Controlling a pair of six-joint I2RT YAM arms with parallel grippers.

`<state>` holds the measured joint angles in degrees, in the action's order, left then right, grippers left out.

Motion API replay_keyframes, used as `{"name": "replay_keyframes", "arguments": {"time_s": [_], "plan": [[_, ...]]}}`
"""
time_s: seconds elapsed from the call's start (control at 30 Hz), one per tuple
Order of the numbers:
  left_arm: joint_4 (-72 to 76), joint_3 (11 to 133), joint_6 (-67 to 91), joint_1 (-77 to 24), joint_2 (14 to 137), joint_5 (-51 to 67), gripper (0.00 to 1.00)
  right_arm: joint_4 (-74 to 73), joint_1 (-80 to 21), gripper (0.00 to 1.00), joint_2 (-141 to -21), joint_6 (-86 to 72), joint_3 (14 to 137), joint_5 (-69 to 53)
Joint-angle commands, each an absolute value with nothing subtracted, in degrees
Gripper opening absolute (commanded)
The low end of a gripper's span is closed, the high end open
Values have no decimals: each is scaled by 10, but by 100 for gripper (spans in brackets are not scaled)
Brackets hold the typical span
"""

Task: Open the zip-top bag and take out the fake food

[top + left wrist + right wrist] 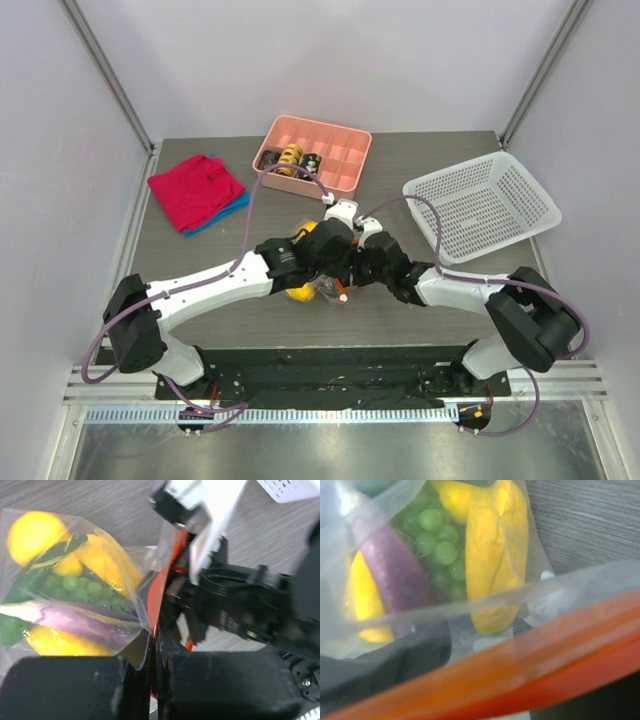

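Observation:
The zip-top bag [303,291] lies at the middle of the table, mostly hidden under the two wrists. My left gripper [154,645] is shut on its orange-red zipper strip [159,592], which runs up between the black fingers. Through the clear plastic [75,590] the fake food shows: yellow pieces [35,535], green grapes [80,587] and a purple eggplant [75,622]. My right gripper [354,266] meets the left one at the bag's mouth. In the right wrist view the zipper strip [520,675] crosses close in front of the lens and hides that gripper's fingers. Grapes [437,545] and a yellow piece [492,565] lie beyond it.
A pink compartment tray [340,150] with brown pieces stands at the back centre. A white mesh basket [480,205] sits at the right. A folded red cloth [195,190] lies at the back left.

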<state>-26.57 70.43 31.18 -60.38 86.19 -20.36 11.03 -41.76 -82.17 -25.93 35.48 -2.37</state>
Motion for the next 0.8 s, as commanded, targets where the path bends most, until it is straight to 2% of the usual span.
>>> {"name": "replay_keyframes", "arguments": {"time_s": [0.0, 0.17, 0.33, 0.43, 0.53, 0.57, 0.63, 0.67, 0.73, 0.77], "plan": [[-208, 701, 328, -611, 836, -151, 0, 222, -421, 67, -849, -235, 365, -4], [-177, 675, 342, -612, 840, -135, 0, 307, -421, 74, -908, -235, 352, 20], [-182, 661, 342, -613, 834, -160, 0, 323, -424, 74, -965, -262, 356, 42], [-182, 648, 341, -613, 817, -179, 0, 327, -433, 69, -972, -264, 352, 60], [-183, 642, 341, -613, 803, -203, 0, 322, -435, 52, -937, -268, 344, 60], [-185, 640, 341, -612, 802, -208, 0, 318, -434, 37, -925, -267, 342, 59], [-192, 640, 338, -611, 802, -223, 0, 281, -434, 21, -890, -263, 352, 47], [-197, 640, 339, -611, 803, -229, 0, 259, -435, 8, -880, -261, 369, 38], [-205, 640, 336, -608, 804, -242, 0, 180, -435, 1, -845, -270, 386, 25], [-207, 639, 334, -608, 806, -253, 0, 153, -435, 1, -833, -275, 402, 10]]}}
